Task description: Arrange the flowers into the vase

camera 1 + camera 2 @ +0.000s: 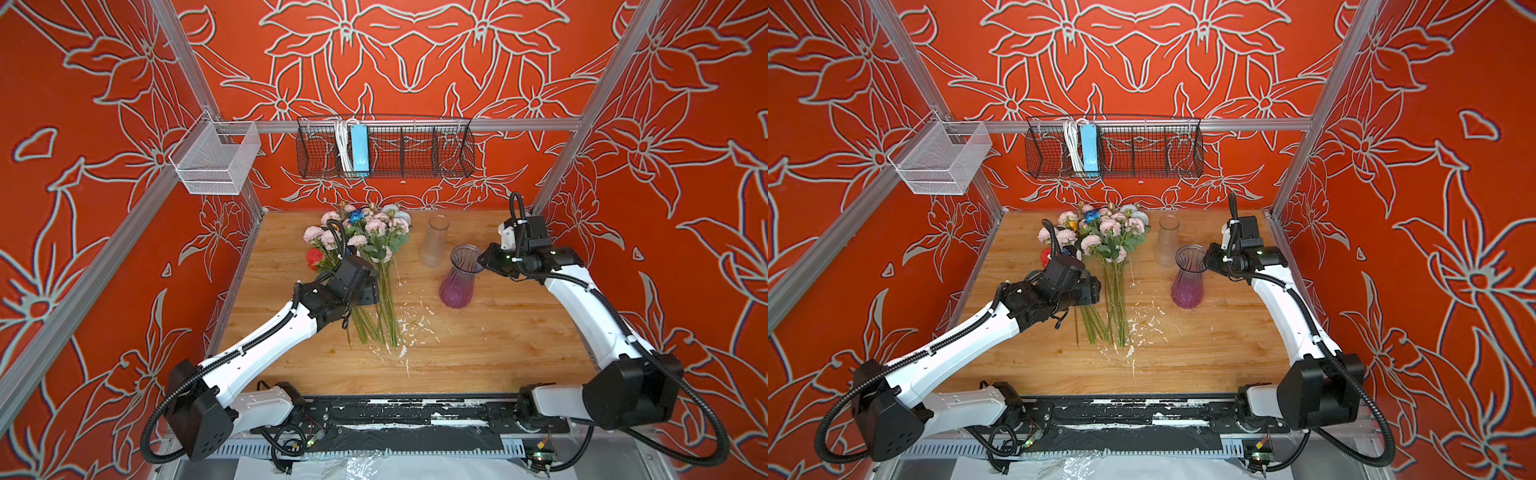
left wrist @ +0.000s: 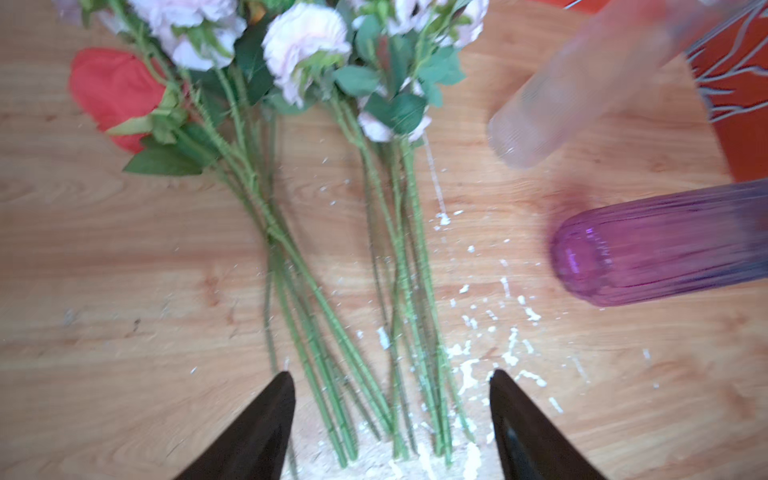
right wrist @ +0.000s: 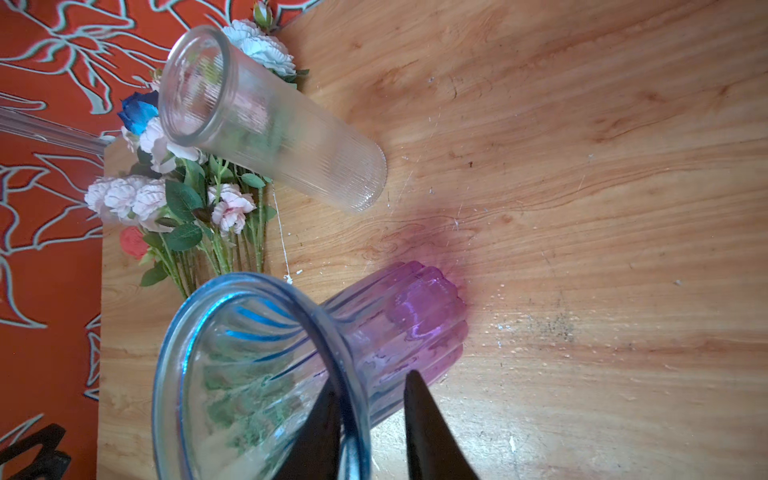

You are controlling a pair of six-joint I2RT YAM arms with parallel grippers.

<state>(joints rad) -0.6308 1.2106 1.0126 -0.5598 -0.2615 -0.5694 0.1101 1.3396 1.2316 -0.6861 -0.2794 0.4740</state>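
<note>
Red wallpaper (image 1: 415,62) with grey-outlined lilies closes me in on three sides, and below it lies the wooden table (image 1: 498,340), the widest thing before me. Next in size is the heap of flowers (image 1: 365,245), flat on the boards left of the middle, heads toward the back wall and stems toward me. None stands in a vase, so I judge the task barely begun, with every stem left to place. To their right the purple vase (image 1: 459,278) stands upright, and the clear vase (image 1: 434,243) stands upright a little nearer the wall. My left gripper (image 2: 390,372) hangs above the cut ends of the stems, jaws spread wide, nothing in them. My right gripper (image 3: 370,380) is at the purple vase's flared rim, jaws drawn narrow, one finger inside the glass and one outside. Whether they truly pinch the rim I cannot tell. Both top views bury my fingers under the wrists, so only the wrist views show how my jaws stand. The right wrist view also looks down both vase mouths and finds no stem inside. A top view gives the black wire basket (image 1: 415,153) on the back rail, which neither wrist view catches. The left wrist view shows most closely the white flecks (image 2: 469,370) strewn by the stem ends.
</note>
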